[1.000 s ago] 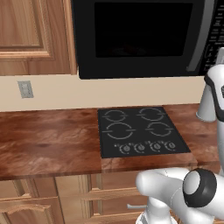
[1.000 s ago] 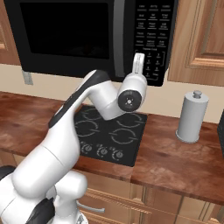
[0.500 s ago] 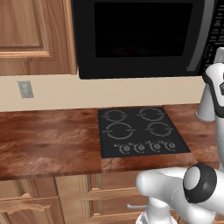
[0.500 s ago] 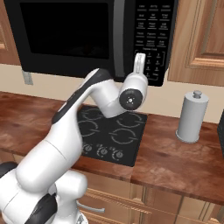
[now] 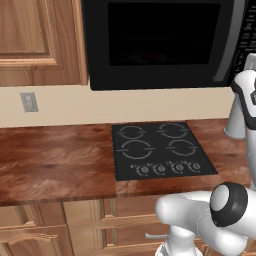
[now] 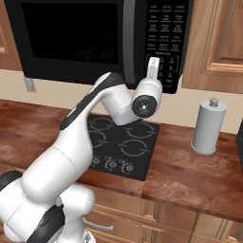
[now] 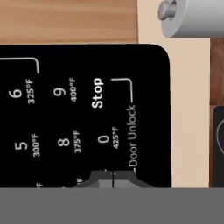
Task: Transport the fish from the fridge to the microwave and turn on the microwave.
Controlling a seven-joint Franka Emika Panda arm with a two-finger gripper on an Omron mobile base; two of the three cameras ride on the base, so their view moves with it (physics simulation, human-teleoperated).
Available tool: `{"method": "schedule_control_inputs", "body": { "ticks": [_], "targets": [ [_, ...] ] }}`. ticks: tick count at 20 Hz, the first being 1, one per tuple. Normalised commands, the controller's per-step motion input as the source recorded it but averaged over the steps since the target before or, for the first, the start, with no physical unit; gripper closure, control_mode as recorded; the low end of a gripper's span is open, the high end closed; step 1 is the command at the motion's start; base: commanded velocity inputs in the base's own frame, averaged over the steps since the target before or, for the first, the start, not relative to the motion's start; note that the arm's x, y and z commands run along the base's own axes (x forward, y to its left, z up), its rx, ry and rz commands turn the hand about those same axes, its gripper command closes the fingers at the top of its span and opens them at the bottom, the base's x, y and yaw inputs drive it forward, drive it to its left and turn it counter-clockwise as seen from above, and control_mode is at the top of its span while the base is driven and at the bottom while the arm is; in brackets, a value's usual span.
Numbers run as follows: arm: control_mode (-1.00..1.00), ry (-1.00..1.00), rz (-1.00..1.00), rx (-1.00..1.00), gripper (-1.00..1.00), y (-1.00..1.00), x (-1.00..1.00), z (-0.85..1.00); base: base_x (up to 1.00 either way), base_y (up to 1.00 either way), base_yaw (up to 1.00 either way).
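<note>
The black microwave point(image 5: 160, 40) hangs over the counter with its dark window door shut. Its keypad point(image 6: 163, 42) is on the right. My gripper point(image 6: 153, 66) is shut and points up at the lower rows of that keypad. In the hand view the shut fingertips point(image 7: 113, 177) sit right at the panel point(image 7: 65, 109), just below the 0 key and beside the "Door Unlock" label. The fish is hidden and the fridge is out of view.
A black four-burner cooktop point(image 5: 160, 150) is set into the brown wooden counter point(image 5: 55, 160) below the microwave. A grey cylindrical canister point(image 6: 208, 126) stands on the counter to the right. Wooden cabinets point(image 5: 35, 40) flank the microwave, and a wall outlet point(image 5: 29, 102) sits at left.
The hand has crept slightly up and closer to the keypad. The gripper stays shut and nothing else has moved.
</note>
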Motion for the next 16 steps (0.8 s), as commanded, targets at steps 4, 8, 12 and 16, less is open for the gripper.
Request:
{"method": "schedule_control_inputs", "body": {
  "ticks": [4, 8, 12, 16],
  "targets": [
    [-1.00, 0.00, 0.00, 0.00, 1.00, -0.05, 0.13, -0.02, 0.00, 0.00, 0.00],
    [-1.00, 0.00, 0.00, 0.00, 1.00, -0.04, 0.14, -0.05, 0.00, 0.00, 0.00],
    [-1.00, 0.00, 0.00, 0.00, 1.00, -0.03, 0.15, -0.04, 0.00, 0.00, 0.00],
    [-1.00, 0.00, 0.00, 0.00, 1.00, -0.04, 0.21, -0.05, 0.00, 0.00, 0.00]
  ]
}}
